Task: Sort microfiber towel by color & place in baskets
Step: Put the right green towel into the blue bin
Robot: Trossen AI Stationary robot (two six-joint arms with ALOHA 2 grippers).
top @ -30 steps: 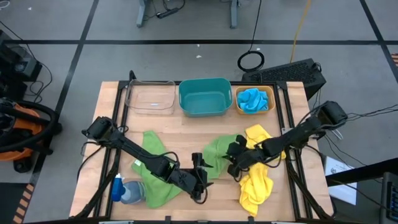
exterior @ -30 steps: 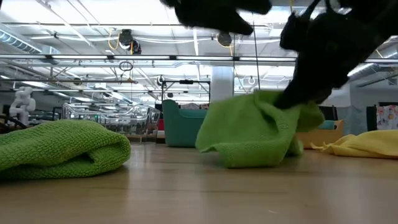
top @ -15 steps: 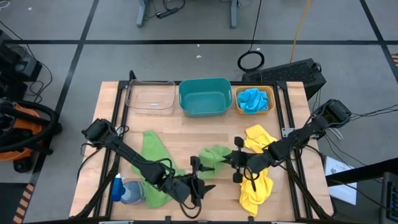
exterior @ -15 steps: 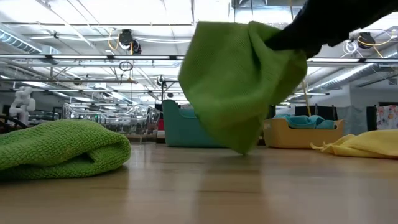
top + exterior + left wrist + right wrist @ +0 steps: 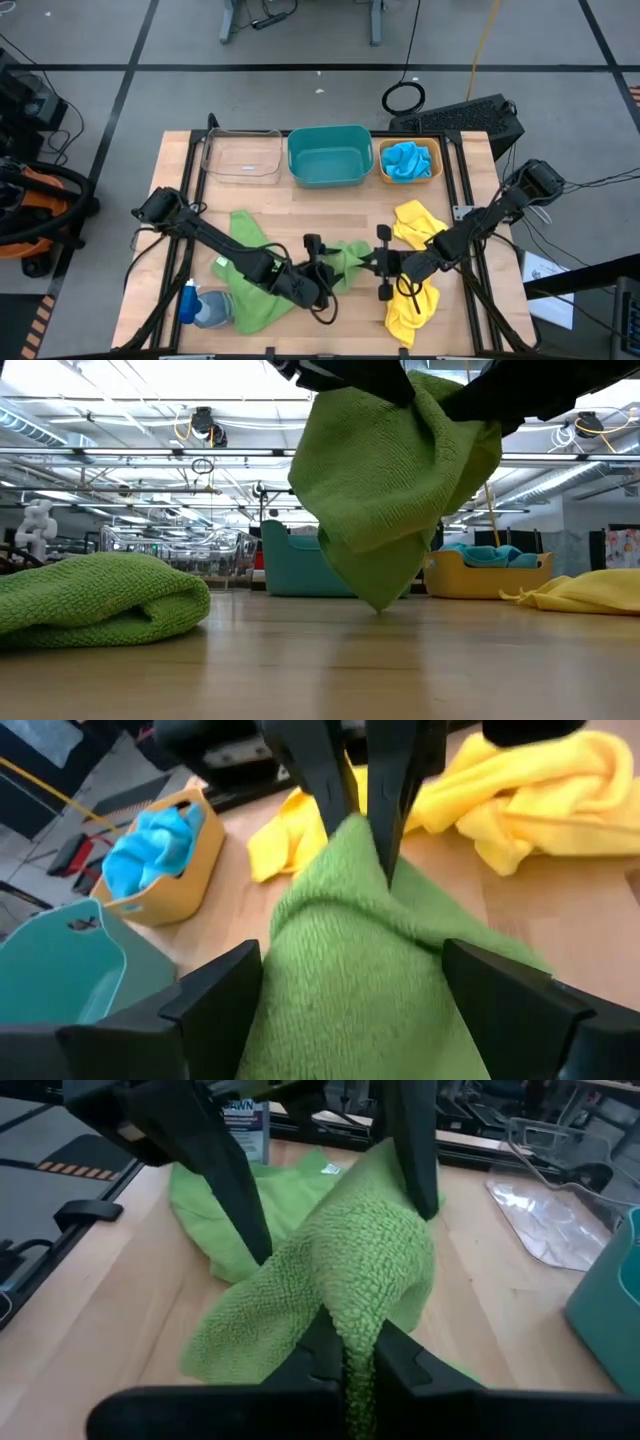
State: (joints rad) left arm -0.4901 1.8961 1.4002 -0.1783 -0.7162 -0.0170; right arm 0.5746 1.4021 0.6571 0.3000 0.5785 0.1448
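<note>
A lime-green towel [image 5: 347, 258] hangs bunched in the air between my two grippers at the table's middle front. In the low view its lower tip [image 5: 378, 604] hangs close above the wood. My right gripper [image 5: 373, 264] is shut on the towel. My left gripper [image 5: 322, 268] is open, one finger on each side of the towel's upper part [image 5: 350, 950]. A second green towel [image 5: 245, 285] lies flat at the near left. Yellow towels [image 5: 415, 280] lie at the near right. A blue towel [image 5: 405, 160] lies in the orange basket [image 5: 434, 152]. The teal basket [image 5: 325, 178] and the clear basket [image 5: 240, 157] stand beside it. My right gripper pinches a bunched fold of the green towel [image 5: 352, 1315] between its two fingers [image 5: 400, 1360], coming level from the table's right. Several layers are gathered there. The towel is lifted and hangs below the fingers. My left gripper's fingers [image 5: 225, 1175] flank the towel from the left; I cannot tell whether they touch it.
A spray bottle [image 5: 200, 305] lies at the near left corner beside the flat green towel. The three baskets line the far edge. Bare wood shows between the baskets and the grippers.
My right gripper has lifted the green towel off the table and carried it a little toward the near edge. The towel rested on the wood and now hangs bunched. My left gripper has moved a little toward the far edge, beside the hanging towel.
</note>
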